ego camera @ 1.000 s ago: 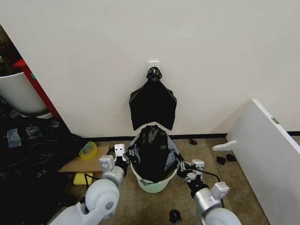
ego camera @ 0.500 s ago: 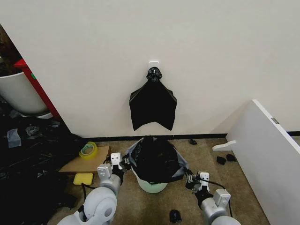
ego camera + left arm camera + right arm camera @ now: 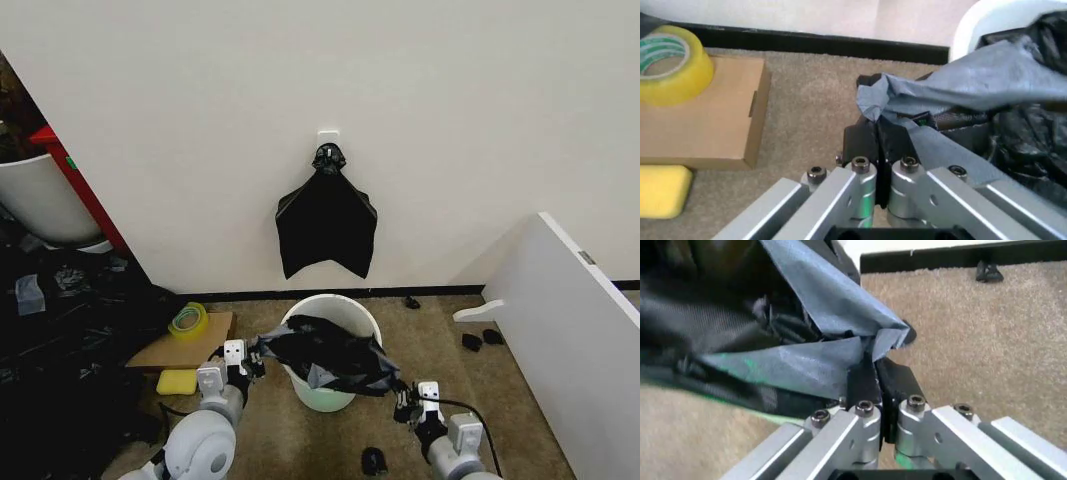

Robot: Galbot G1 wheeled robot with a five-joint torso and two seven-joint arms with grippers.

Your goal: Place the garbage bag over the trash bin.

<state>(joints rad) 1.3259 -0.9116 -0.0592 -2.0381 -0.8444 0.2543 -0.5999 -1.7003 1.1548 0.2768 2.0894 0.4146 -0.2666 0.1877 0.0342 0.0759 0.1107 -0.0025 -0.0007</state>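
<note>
Now we hold the garbage bag [image 3: 325,352] stretched over the trash bin [image 3: 340,305], left tool [image 3: 246,362] and right tool [image 3: 402,402] each pinching an edge; next, we judge, hook its mouth around the rim.

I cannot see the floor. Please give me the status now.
Left gripper and right gripper shut on bag edges. Bag stretched across bin front rim, back rim bare. Nothing blocking.

A thin, crinkly black plastic garbage bag [image 3: 325,353] stretches sideways across the front of the round cream-white plastic trash bin [image 3: 331,308], which stands upright on carpet.
</note>
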